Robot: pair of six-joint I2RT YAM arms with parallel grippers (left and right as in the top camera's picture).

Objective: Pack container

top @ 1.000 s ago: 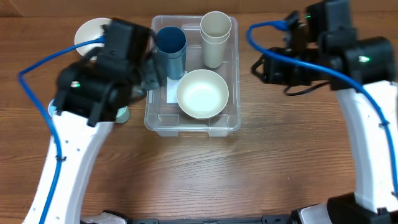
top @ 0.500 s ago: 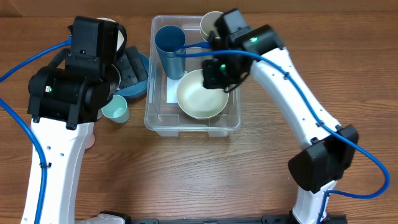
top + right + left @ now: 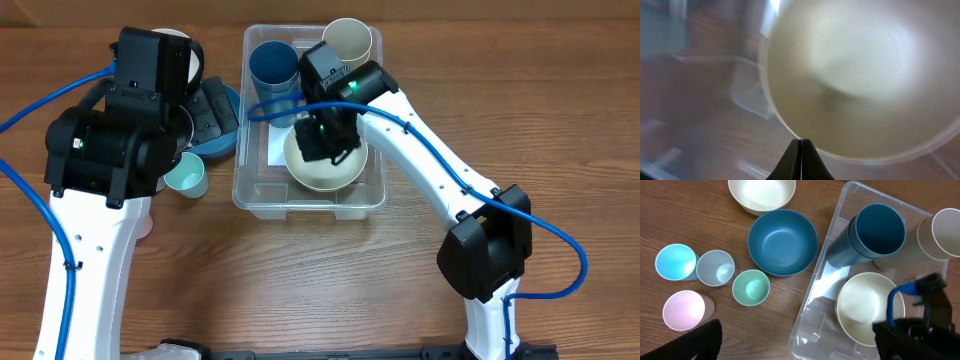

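The clear container [image 3: 310, 203] stands at the table's middle back, with a white label [image 3: 277, 146] on its base. Inside it are a tall blue cup [image 3: 273, 72], a cream cup [image 3: 349, 42] and a cream bowl [image 3: 325, 170]. My right gripper [image 3: 322, 140] is shut and hangs just over that bowl; in the right wrist view its closed tips [image 3: 801, 142] sit at the rim of the bowl [image 3: 865, 75]. My left gripper [image 3: 795, 345] is open and empty, above the table beside the left wall of the container [image 3: 805, 330].
Left of the bin lie a blue bowl [image 3: 783, 242] and a cream bowl [image 3: 761, 192]. Small light-blue [image 3: 675, 262], grey [image 3: 715, 267], green [image 3: 751, 287] and pink [image 3: 684, 310] cups stand nearby. My right arm [image 3: 430, 170] crosses the bin's right side.
My right arm swung in from the right and now sits low over the cream bowl in the bin. My left arm drew back left a second ago and has held still since.
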